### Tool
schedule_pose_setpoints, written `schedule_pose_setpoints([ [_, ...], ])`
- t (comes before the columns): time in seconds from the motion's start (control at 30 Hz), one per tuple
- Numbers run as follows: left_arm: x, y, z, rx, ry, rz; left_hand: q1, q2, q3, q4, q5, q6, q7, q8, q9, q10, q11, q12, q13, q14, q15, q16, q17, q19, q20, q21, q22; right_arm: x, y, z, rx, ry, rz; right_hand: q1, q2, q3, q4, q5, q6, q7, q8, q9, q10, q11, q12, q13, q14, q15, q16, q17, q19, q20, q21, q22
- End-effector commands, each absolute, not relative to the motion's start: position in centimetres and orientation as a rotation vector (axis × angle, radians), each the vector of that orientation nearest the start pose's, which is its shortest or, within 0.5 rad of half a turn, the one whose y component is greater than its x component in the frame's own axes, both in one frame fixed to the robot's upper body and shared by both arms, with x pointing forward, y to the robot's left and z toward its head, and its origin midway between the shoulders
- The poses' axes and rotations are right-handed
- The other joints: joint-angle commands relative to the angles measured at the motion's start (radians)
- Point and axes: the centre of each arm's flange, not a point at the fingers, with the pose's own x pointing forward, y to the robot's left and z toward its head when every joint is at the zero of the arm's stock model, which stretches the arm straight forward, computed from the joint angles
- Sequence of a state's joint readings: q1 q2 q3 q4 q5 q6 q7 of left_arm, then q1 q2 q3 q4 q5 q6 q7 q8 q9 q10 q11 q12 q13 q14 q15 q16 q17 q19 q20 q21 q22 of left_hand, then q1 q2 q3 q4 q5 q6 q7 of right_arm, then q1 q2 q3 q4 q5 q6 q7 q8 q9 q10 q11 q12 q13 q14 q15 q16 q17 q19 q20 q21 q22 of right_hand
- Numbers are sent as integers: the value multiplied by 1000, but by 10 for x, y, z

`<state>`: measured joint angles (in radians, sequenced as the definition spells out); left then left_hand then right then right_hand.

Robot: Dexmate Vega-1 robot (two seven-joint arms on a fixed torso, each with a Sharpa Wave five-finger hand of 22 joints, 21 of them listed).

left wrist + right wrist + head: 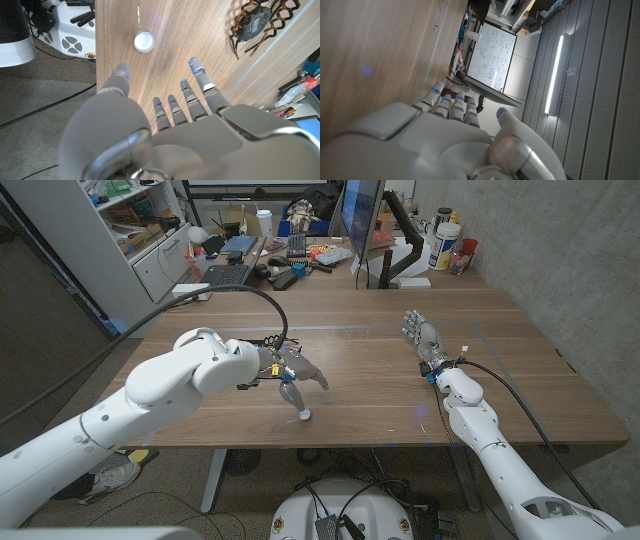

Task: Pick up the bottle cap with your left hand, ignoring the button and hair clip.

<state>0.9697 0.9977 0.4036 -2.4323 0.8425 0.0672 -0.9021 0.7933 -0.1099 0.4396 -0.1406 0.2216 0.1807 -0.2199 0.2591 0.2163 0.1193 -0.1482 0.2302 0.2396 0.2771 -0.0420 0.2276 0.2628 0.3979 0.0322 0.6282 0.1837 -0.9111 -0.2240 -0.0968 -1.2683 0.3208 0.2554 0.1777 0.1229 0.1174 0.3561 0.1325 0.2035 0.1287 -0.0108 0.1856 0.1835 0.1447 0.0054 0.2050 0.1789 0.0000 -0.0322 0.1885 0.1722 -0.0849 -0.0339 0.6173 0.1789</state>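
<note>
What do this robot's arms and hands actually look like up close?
Both arms are glossy white, rounded shells with black cables running along them. The left hand and right hand are smooth grey, human-shaped, with slim segmented fingers whose tips glow with small blue lights. Near the right wrist sit small blue fittings.

Left hand (296,376) over table, fingers spread, holding nothing. Right hand (423,334) extended, fingers straight, empty.
</note>
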Motion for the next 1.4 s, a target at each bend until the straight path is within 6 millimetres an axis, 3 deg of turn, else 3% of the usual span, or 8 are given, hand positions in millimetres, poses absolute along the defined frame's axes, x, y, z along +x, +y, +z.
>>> schedule_pose_setpoints([
  [0.03, 437, 155, -6, 2104, -463, -485, 15, 2, -3, 2, 3, 3, 0, 4, 3, 0, -4, 10, 5, 4, -105, 4, 4, 7, 2, -1, 4, 652, -272, -54, 24, -608, 196, -7, 43, 0, -1, 5, 6, 5, 6, 4, 4, 3, 3, 4, 1, -5, -1, 2, 6, -98, -1, 4],
  [0.53, 443, 155, -25, 2151, -428, -473, 31, 2, -5, -2, 6, 8, 0, 8, 5, 12, -4, 19, 9, 4, -109, 2, 7, 6, 1, -4, 4, 652, -274, -57, 32, -608, 194, -7, 43, 0, -1, 6, 6, 4, 6, 4, 3, 0, 3, 4, 1, -4, -1, 2, 7, -98, -4, 4],
  [1.4, 451, 168, -41, 2147, -415, -465, 52, 14, -12, 1, 6, 29, 0, 21, 8, 24, -4, 34, 19, 4, -120, 2, 21, 12, -8, -6, 6, 657, -267, -61, 42, -597, 192, -8, 43, 0, -1, 6, 6, 3, 6, 4, 2, 0, 2, 4, 1, -5, -2, 2, 6, -99, -10, 4],
])
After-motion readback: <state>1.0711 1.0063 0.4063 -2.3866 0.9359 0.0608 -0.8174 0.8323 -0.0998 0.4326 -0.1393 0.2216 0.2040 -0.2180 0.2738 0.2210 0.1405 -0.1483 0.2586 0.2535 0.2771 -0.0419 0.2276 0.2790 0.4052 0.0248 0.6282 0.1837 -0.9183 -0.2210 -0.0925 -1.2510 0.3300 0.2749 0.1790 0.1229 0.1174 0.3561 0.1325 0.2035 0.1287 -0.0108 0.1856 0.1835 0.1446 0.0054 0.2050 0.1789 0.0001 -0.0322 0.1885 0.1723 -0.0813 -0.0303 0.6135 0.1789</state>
